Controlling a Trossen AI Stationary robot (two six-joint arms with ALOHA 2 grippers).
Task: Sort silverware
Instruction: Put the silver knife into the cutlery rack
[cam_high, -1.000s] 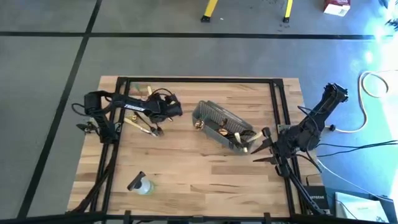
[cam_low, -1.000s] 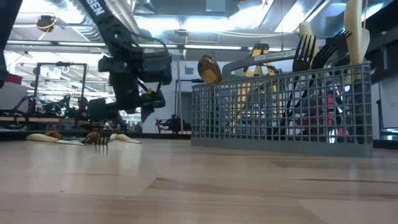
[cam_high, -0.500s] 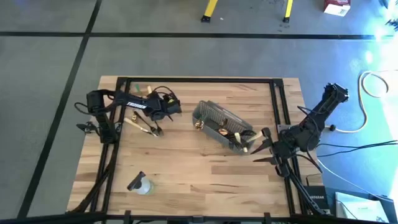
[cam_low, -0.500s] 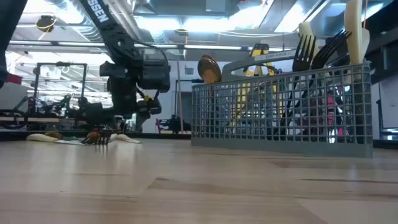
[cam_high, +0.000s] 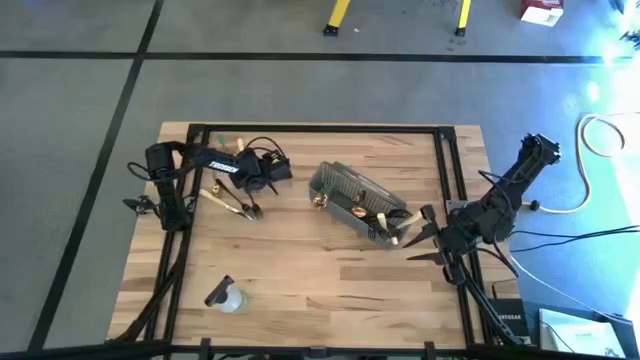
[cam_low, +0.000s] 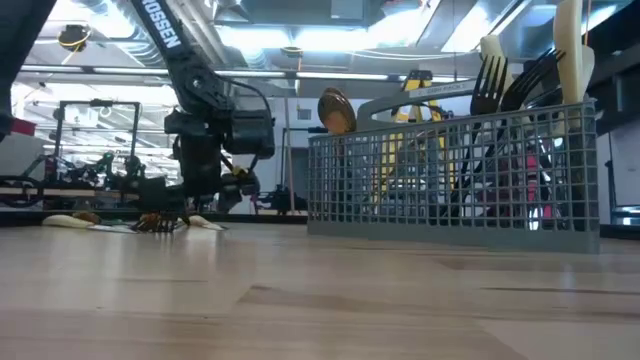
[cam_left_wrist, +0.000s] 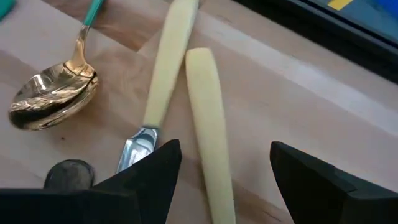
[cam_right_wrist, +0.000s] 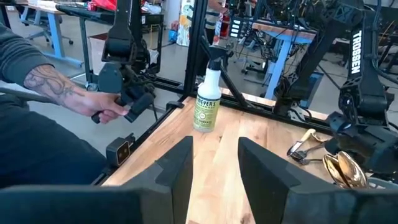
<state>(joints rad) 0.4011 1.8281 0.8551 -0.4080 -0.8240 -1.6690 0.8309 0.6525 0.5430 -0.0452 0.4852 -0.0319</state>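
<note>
Loose silverware (cam_high: 230, 200) lies on the table's left part: a pale cream handle (cam_left_wrist: 208, 124), a cream-handled knife (cam_left_wrist: 163, 81) and a gold spoon with a teal handle (cam_left_wrist: 53, 93). My left gripper (cam_left_wrist: 221, 168) is low over this pile (cam_low: 165, 222) and open, with one finger on each side of the cream handle and not touching it. More silverware (cam_low: 500, 80) stands in the grey mesh basket (cam_high: 335, 178) at mid table. My right gripper (cam_high: 422, 236) waits open beside the basket's right end.
A small clear spray bottle (cam_high: 225, 295) stands near the table's front left. A black frame (cam_high: 455, 190) runs along the table's edges. A person's arm (cam_right_wrist: 68, 99) shows beyond the table in the right wrist view. Bare wood lies in front of the basket.
My left gripper has come down toward the loose silverware and shifted slightly toward the table's left edge. The silverware and the basket have stayed in place.
</note>
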